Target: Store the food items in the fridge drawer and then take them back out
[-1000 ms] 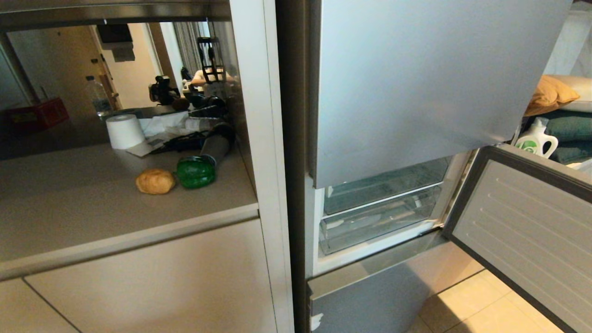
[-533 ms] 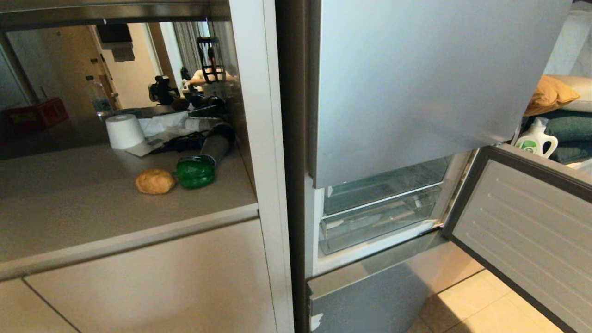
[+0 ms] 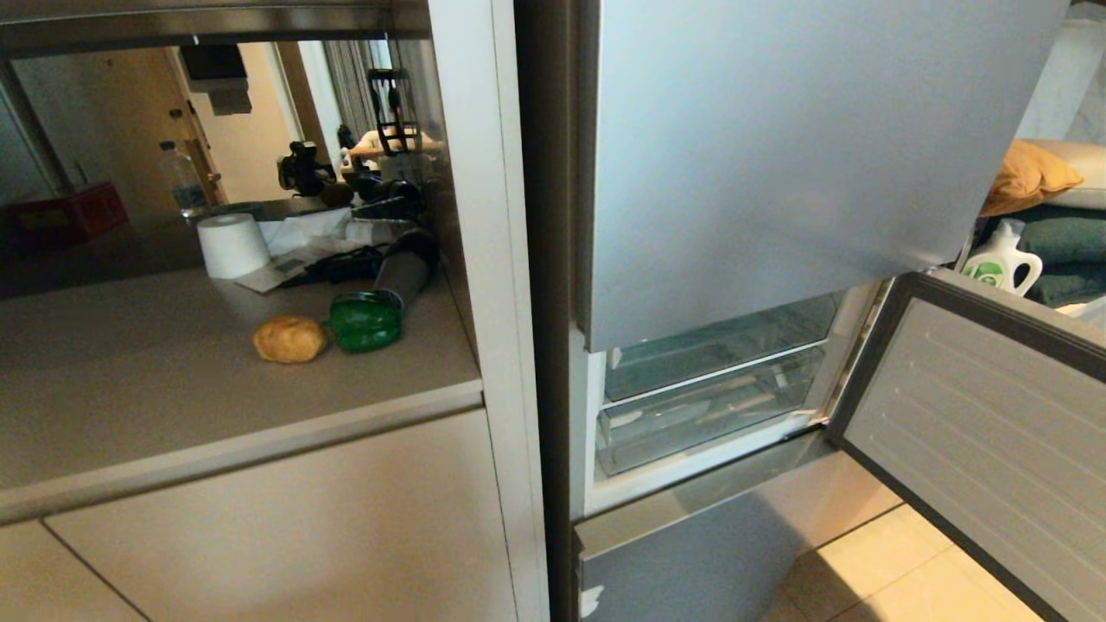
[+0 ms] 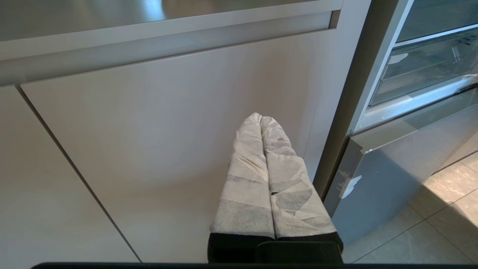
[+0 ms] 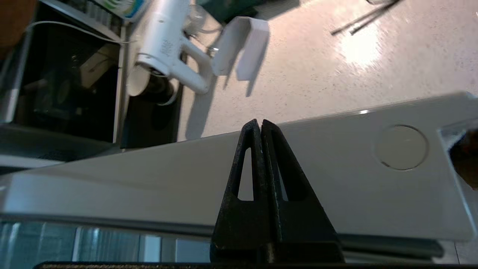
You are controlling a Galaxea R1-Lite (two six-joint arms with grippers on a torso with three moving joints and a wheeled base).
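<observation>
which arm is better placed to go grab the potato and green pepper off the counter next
Left, probably. The left gripper, jaws shut, hangs before the beige cabinet front under the counter where the tan potato-like lump and glossy green bell pepper sit. The right gripper, jaws shut, is over by the open fridge door.

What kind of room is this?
Probably a home kitchen. There is a fridge with its lower door open, a counter over cabinets, and a potato and green pepper lying on it.
</observation>
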